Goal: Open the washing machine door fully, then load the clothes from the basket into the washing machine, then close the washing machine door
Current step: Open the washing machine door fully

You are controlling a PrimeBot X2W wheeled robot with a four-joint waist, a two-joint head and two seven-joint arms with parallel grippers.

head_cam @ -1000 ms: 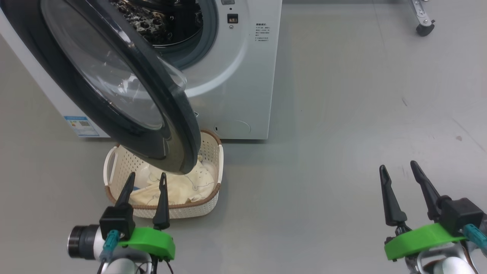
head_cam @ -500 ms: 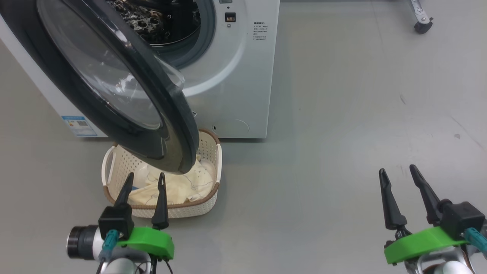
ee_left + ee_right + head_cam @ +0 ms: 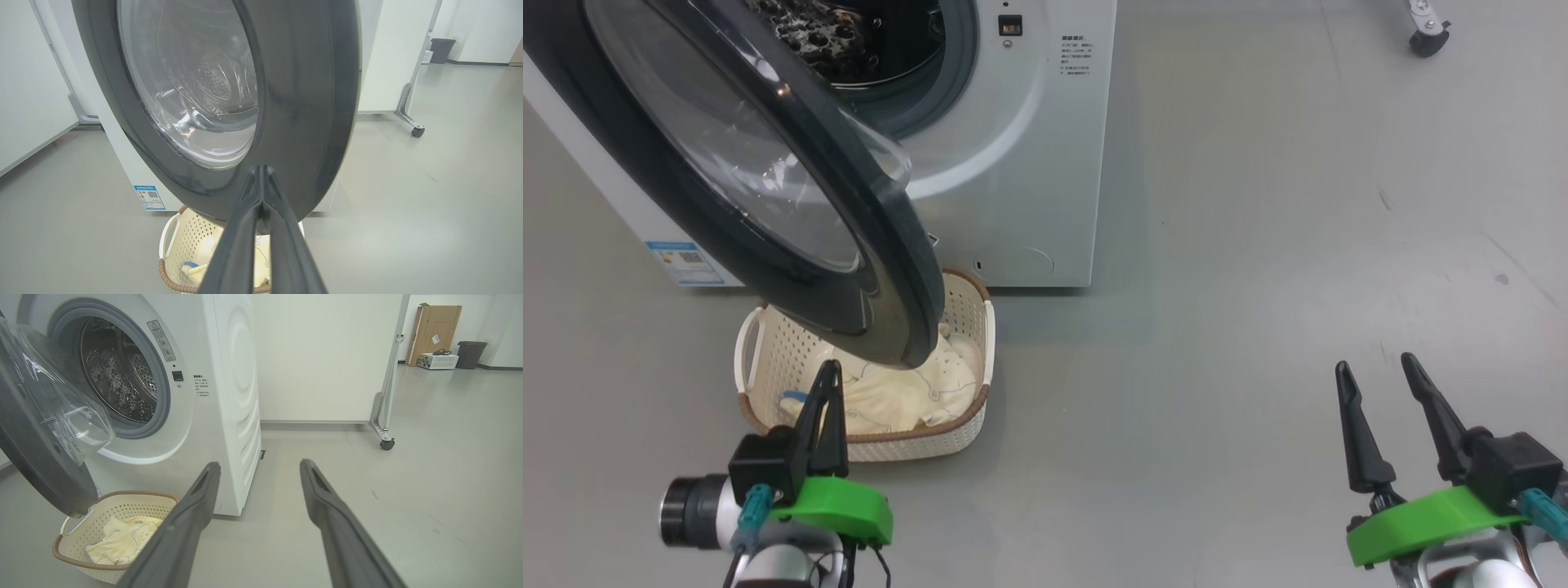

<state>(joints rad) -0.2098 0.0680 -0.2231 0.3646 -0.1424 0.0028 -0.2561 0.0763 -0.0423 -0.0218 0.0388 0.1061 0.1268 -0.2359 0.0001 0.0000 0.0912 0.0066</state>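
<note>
The washing machine door (image 3: pixel 752 163), a glossy black rim around a clear domed glass centre, is seen swung open at 10 o'clock in the head view, its top cut off by the frame edge. The far part of the basket (image 3: pixel 768 367) is hidden by its lower edge. The basket is a cream perforated plastic tub with a brown woven-look rim and white handles, set on the grey floor (image 3: pixel 1217 286) at 7 o'clock, just in front of the white washing machine (image 3: pixel 1029 163). Soft, crumpled cream-yellow clothes (image 3: pixel 907 392) with faint blue outlines are heaped in it. A blue piece (image 3: pixel 792 400) is half hidden at their 9 o'clock side. The perforated steel drum (image 3: pixel 825 33) is only partly shown at 12 o'clock. The left tool (image 3: pixel 830 371) is pressed shut on nothing over the basket's near side. The right tool (image 3: pixel 1374 365) is spread wide and empty at 4 o'clock.
</note>
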